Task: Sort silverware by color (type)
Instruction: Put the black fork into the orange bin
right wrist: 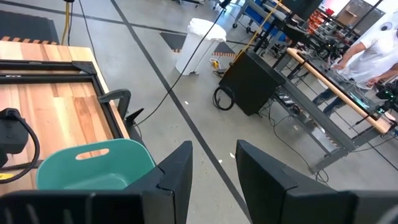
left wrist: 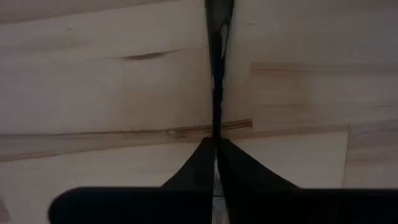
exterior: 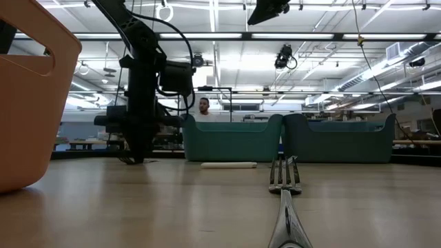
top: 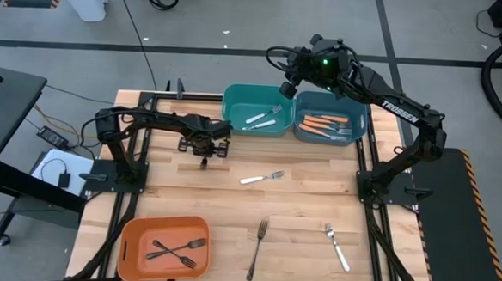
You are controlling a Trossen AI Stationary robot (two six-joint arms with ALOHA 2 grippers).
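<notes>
A pale wooden bench point(top: 299, 203) of joined planks stands on a grey workshop floor, with a person at a far workbench in the right wrist view. At its far edge sit a teal plastic bin point(top: 254, 109) holding white-handled forks and a blue-grey plastic bin point(top: 329, 126) holding orange-handled ones; a shallow orange plastic bin point(top: 164, 248) at the near left corner holds two crossed dark forks.

The left gripper point(top: 205, 161) is down at the bench just left of the teal bin, its jaws clenched on a slim all-dark fork point(left wrist: 217, 68). In the left wrist view, the fork's long axis runs straight out from between the fingertips point(left wrist: 242, 171), lying on or just above the wood; which cannot be told. The orange bin lies well apart, toward the near edge, on this arm's own side.

The right gripper point(top: 288, 89) hangs above the teal bin's far right corner, jaws released and empty.

Loose on the bench: a white-handled fork point(top: 261, 177) mid-bench, a dark fork point(top: 257, 247) and a white-handled fork point(top: 336, 246) near the front.
</notes>
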